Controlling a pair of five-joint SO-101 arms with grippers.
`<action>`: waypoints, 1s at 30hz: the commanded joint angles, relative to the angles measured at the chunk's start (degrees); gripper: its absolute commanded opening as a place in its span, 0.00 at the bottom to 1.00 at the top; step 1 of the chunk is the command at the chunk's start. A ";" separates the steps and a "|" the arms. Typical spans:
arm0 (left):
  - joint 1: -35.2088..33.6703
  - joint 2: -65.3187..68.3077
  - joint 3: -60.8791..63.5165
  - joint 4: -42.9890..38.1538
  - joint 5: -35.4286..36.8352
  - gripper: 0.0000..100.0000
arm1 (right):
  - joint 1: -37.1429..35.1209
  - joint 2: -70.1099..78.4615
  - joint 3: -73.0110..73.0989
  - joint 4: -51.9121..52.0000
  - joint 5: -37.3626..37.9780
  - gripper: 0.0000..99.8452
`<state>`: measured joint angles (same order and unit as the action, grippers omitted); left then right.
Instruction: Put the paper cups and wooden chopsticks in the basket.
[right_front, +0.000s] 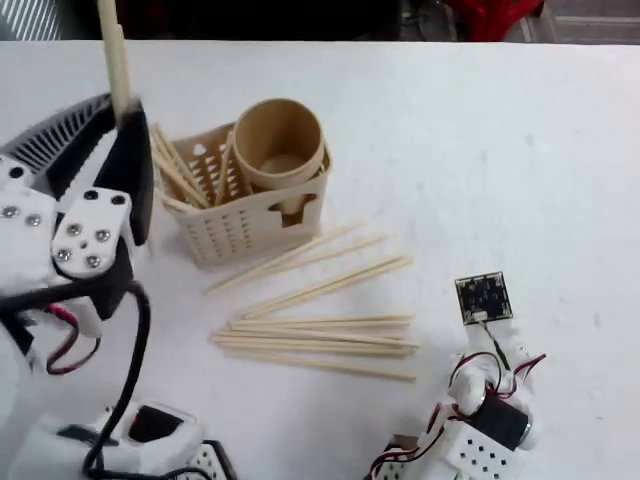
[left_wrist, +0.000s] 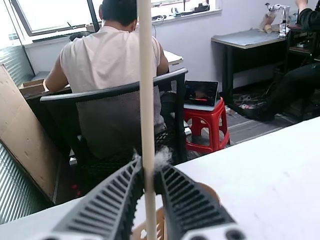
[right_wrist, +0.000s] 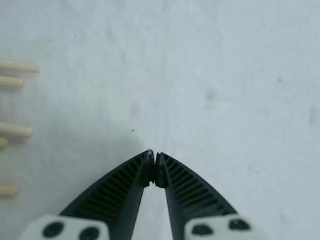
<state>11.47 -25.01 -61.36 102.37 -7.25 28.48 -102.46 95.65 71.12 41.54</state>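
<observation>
Wooden chopstick upright, clamped in left jaws beside basket | right jaws together over table

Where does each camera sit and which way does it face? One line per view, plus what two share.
High view: fixed above, looking down on table, basket, loose chopsticks; left arm, right arm show.
Left wrist view: on the left arm, facing level into the room; left hand grips an upright chopstick.
Right wrist view: facing down at table; right hand shut.
Shared: the upright chopstick, in high and left wrist views.
</observation>
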 joint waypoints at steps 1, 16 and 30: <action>0.66 -9.27 11.16 -0.70 2.29 0.02 | -0.40 -0.75 0.53 -0.04 0.62 0.02; 0.57 -30.02 74.99 -64.44 -4.66 0.02 | -0.40 -0.75 0.53 -0.04 0.62 0.02; -4.88 -17.54 90.46 -79.91 -3.34 0.02 | -0.66 -0.75 0.53 -0.04 0.62 0.02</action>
<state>8.31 -44.26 24.44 27.38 -10.86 28.48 -102.46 95.65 71.12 41.54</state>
